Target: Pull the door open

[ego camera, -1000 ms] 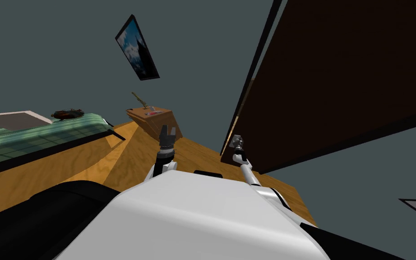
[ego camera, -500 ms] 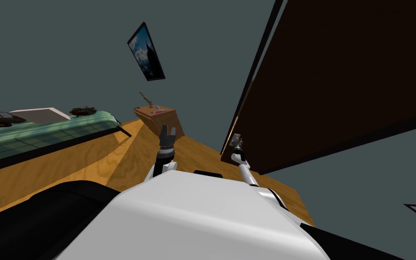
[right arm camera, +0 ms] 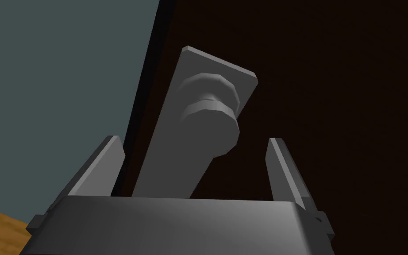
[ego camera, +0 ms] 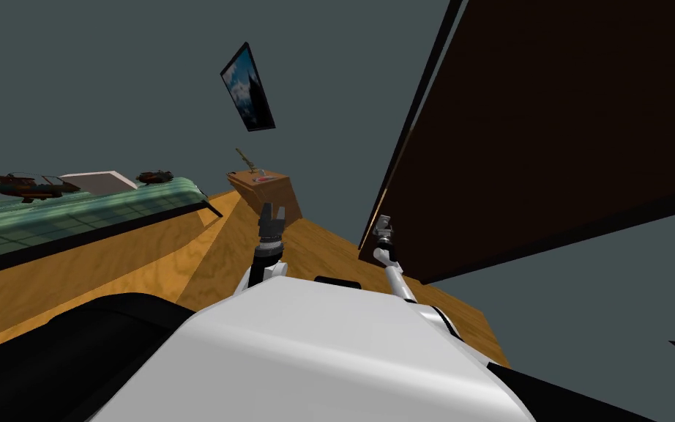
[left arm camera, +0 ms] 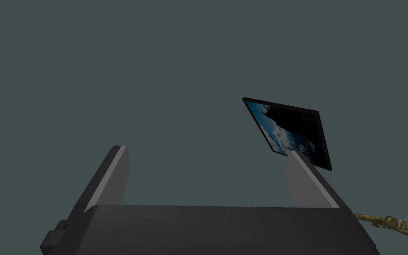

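A dark brown door [ego camera: 548,132] fills the right side of the head view, its edge swung a little off the grey wall. In the right wrist view a grey round knob [right arm camera: 209,126] sits on a long grey plate [right arm camera: 176,168] near the door [right arm camera: 331,88] edge. My right gripper [right arm camera: 194,141] is open, with the knob between its fingers and a gap on each side. The head view shows that right gripper [ego camera: 383,226] up at the door's edge. My left gripper [ego camera: 271,211] is held out ahead of my chest, open and empty [left arm camera: 206,150].
A bed with a green cover [ego camera: 72,220] runs along the left, with small model aircraft [ego camera: 25,184] on it. A brown nightstand [ego camera: 270,192] stands against the far wall under a framed picture [ego camera: 250,88]. Wooden floor [ego camera: 146,256] lies between the bed and the door.
The bed, nightstand and picture have slid to the right in the head view, so my head or base has turned. The left arm keeps its pose, the right arm has shifted a little to the left, and the right gripper stays at the knob.
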Motion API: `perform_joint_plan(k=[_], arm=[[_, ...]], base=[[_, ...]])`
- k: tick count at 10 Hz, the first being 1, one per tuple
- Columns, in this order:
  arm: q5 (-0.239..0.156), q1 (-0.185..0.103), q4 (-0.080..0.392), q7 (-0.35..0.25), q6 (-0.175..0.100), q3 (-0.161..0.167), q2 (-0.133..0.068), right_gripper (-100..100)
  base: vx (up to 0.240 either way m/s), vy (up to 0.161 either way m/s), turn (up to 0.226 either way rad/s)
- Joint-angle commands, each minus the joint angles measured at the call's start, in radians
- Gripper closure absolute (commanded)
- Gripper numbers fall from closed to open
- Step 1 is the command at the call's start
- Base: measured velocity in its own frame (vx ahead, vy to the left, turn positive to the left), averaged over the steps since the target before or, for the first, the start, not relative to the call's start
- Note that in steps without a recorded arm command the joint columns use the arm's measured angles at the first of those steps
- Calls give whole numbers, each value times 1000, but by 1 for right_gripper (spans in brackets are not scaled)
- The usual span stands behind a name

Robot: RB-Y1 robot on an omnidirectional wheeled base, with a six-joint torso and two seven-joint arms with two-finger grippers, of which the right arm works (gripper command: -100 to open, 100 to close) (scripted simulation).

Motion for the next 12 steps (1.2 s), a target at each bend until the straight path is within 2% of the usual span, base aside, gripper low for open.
perform_joint_plan(k=[1, 7, 8, 9, 10, 11, 12], arm=[[-38, 2, -9, -50, 1, -2, 13, -100], [-148, 6, -34, -195, 3, -9, 50, -100], [-137, 6, -32, -178, 4, -9, 46, -100], [-147, 18, -28, -212, 2, -16, 9, -100], [-150, 22, -27, -222, 2, -18, -3, -100], [-150, 22, -27, -222, 2, -18, -3, -100], [-153, 26, -25, -233, 1, -21, -17, -100]], base=[[-102, -57, 113], [-95, -37, 70], [-39, -9, 14], [84, 0, 180], [166, 9, 151], [109, -1, 5], [65, -6, 36]])
